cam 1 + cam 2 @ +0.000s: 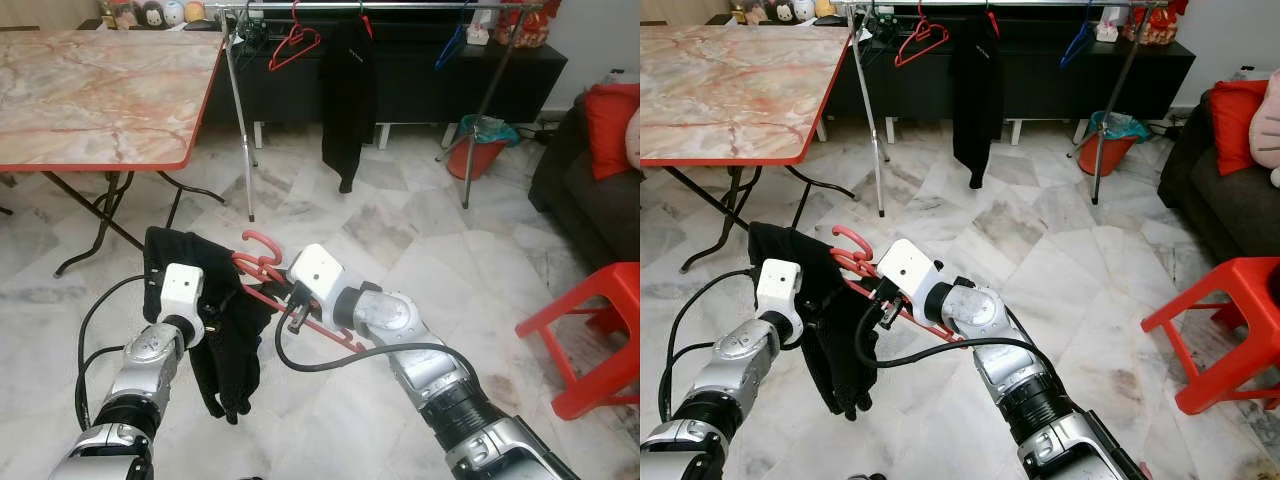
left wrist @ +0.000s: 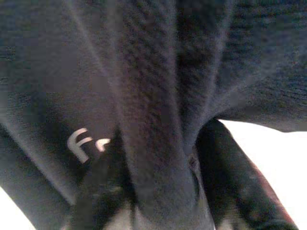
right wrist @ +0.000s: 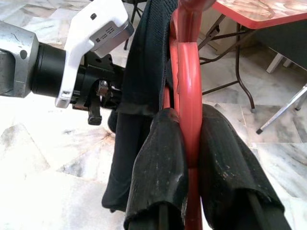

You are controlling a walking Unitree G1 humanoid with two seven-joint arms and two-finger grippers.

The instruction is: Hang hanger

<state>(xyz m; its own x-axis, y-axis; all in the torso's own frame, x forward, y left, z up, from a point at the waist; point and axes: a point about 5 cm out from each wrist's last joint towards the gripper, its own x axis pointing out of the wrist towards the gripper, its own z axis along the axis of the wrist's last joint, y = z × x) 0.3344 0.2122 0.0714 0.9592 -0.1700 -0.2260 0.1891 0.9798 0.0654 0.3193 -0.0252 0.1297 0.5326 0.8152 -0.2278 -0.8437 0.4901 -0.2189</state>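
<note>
Spreading across the whole scene is a pale marble-tiled floor (image 1: 400, 250), with a pink marble-patterned tabletop edged in red (image 1: 100, 95) seen on folding legs at the robot's left. Across the back, a metal clothes rack (image 1: 240, 130) is stood in front of a long black cabinet (image 1: 420, 85); a black garment (image 1: 345, 95), an empty red hanger (image 1: 293, 45) and a blue hanger (image 1: 452, 45) are hung on its rail. A dark sofa with a red cushion (image 1: 612, 130) and a red plastic stool (image 1: 600, 330) are seen at the right, plus an orange bucket (image 1: 482, 145) by the rack's foot.

Closer in, a black piece of clothing (image 1: 215, 330) is held up well short of the rack, draped over a red plastic hanger (image 1: 262, 275). The left gripper (image 2: 144, 201) is clamped on the cloth, a fold pinched between its fingers. The right gripper (image 3: 189, 158) is closed tight on the hanger's red bar, just beside the cloth, with the hook (image 1: 262, 240) pointed up.
</note>
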